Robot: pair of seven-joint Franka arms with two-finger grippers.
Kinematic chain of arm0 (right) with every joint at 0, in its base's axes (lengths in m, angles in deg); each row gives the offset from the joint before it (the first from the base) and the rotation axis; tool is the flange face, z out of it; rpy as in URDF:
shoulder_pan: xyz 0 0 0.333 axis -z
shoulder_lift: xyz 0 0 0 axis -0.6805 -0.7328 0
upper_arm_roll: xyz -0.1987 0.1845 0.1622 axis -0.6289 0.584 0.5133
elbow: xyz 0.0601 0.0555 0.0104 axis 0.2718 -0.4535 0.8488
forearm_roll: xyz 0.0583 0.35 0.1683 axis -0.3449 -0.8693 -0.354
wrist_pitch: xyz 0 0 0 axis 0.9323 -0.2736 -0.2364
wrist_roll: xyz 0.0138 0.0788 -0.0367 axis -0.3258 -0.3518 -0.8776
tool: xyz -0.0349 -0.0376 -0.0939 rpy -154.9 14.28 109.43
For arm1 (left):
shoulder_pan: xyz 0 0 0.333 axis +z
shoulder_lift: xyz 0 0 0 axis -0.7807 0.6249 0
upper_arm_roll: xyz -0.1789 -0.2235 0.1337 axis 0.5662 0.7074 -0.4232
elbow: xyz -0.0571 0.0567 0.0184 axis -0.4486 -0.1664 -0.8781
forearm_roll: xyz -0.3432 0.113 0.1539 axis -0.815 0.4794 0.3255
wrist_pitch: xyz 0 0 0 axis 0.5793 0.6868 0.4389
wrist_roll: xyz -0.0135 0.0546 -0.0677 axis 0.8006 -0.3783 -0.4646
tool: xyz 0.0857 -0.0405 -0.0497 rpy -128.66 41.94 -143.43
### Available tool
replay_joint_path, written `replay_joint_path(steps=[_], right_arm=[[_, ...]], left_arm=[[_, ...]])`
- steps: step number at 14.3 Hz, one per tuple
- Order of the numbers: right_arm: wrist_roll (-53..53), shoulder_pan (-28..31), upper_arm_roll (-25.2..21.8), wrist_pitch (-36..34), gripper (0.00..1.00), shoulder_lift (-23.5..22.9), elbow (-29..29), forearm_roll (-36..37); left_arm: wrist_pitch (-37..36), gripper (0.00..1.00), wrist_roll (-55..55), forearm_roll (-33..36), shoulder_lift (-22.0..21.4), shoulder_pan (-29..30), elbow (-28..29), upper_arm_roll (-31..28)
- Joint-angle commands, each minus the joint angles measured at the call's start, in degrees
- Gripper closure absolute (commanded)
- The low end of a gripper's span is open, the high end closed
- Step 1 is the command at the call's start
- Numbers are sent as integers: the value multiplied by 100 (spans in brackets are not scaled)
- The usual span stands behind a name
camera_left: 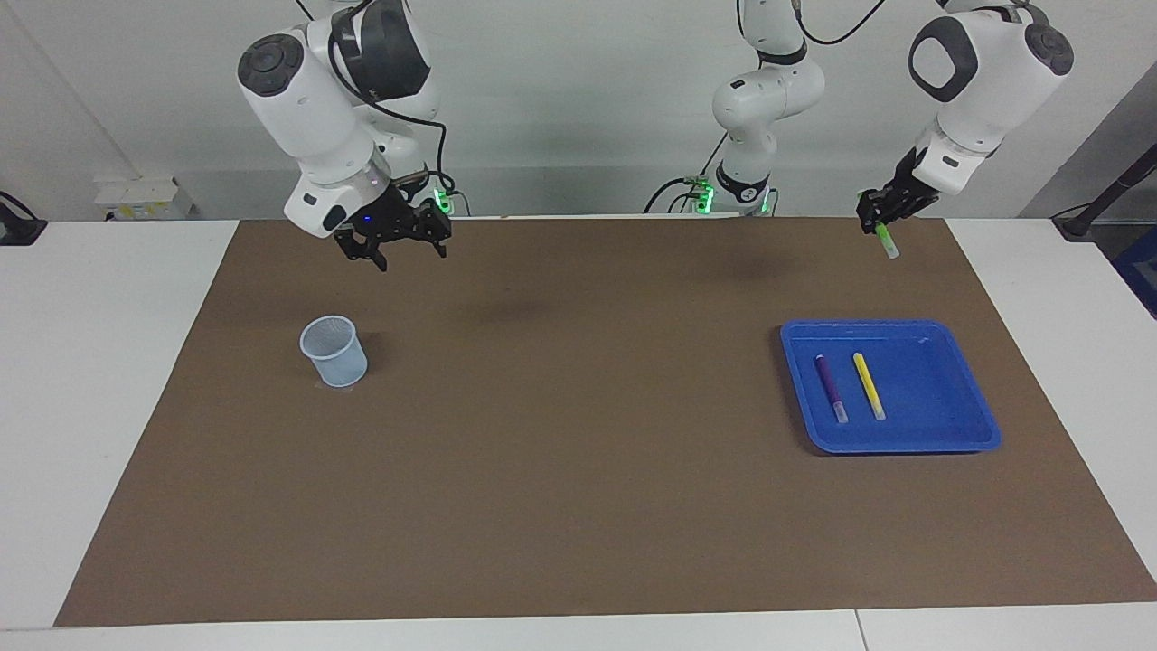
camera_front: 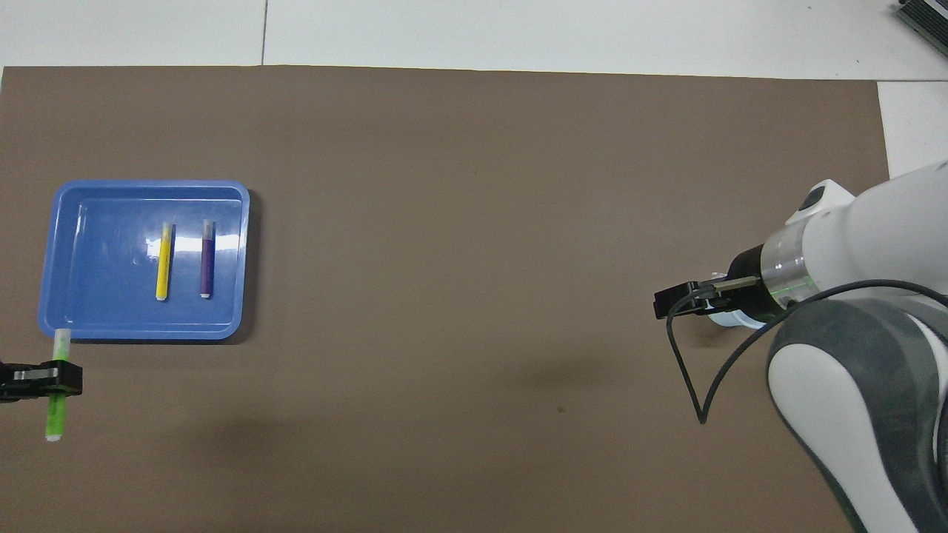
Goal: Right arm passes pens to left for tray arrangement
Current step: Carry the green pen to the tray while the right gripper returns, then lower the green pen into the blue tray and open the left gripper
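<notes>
Pale cup (camera_left: 333, 351) hidden overhead by right arm (camera_front: 852, 252)

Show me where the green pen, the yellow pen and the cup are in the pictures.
green pen (camera_front: 55, 411): overhead view, on the green barrel below the left gripper (camera_front: 44, 379).
yellow pen (camera_left: 869, 385): facing view, middle of the barrel, in the tray (camera_left: 958, 398).
cup (camera_left: 334, 353): facing view, on its side wall.

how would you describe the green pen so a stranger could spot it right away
Start at the blue tray toward the left arm's end of the brown mat. Above the mat beside it hangs the left end effector, gripping the green pen. Unlike the yellow pen and purple pen lying in the tray, it is held aloft.
</notes>
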Motion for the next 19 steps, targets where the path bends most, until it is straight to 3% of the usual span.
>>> replay_joint_path(steps=[1,3,5,7,10,19], right_arm=[[-141,53,11,291,0,-51,2,653],[-185,-218,-25,-101,0,-401,755,1402],[-185,-761,-583,-542,0,-675,1381,1475],[-185,-1509,-1454,-466,0,-562,1104,1422],[-185,-1617,-1571,-254,0,-272,540,1413],[-150,-1749,-1642,-17,0,-105,214,1413]], left_arm=[[294,100,629,381,53,32,-41,69],[531,100,789,452,219,128,-41,60],[873,100,807,461,517,155,-50,60],[1225,100,824,496,877,234,-119,60],[1638,100,825,505,1475,234,-339,69],[2755,100,816,636,2600,243,-611,61]])
